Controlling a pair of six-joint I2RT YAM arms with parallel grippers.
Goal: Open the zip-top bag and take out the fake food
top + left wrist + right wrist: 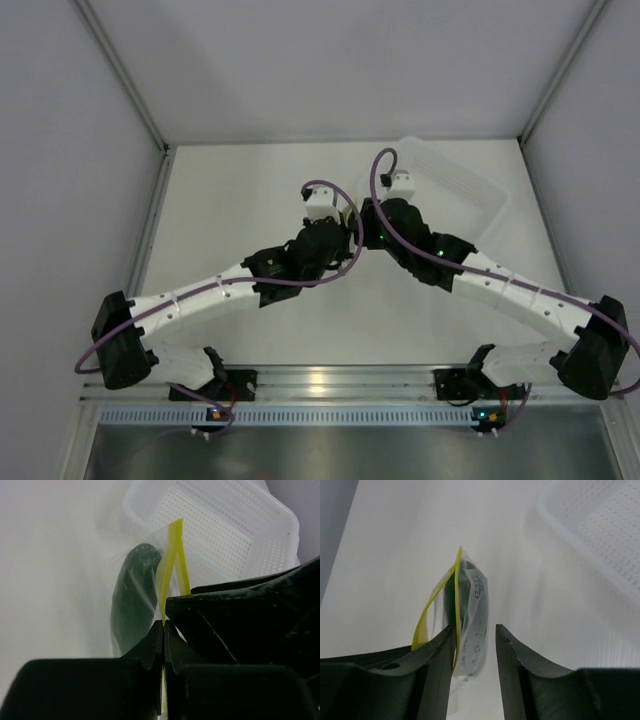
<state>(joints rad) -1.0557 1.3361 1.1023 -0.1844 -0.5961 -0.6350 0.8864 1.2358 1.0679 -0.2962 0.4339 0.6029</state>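
Note:
The zip-top bag (476, 625) hangs upright between both grippers, its yellow-green zip strip (173, 555) parted into two lips at the top. The fake food (134, 602), dark green and elongated, lies inside the clear plastic (465, 575). My left gripper (164, 626) is shut on one lip of the strip. My right gripper (475, 632) is open. The other yellow lip (457, 595) and printed bag wall stand between its fingers, against the left finger (437, 655), with a gap to the right one. In the top view the two grippers (345, 245) (368, 225) meet mid-table, hiding the bag.
A clear rigid bin (460, 185) with a dotted floor stands just behind and to the right of the grippers, close to the bag (225, 520) (600, 535). White walls enclose the table on three sides.

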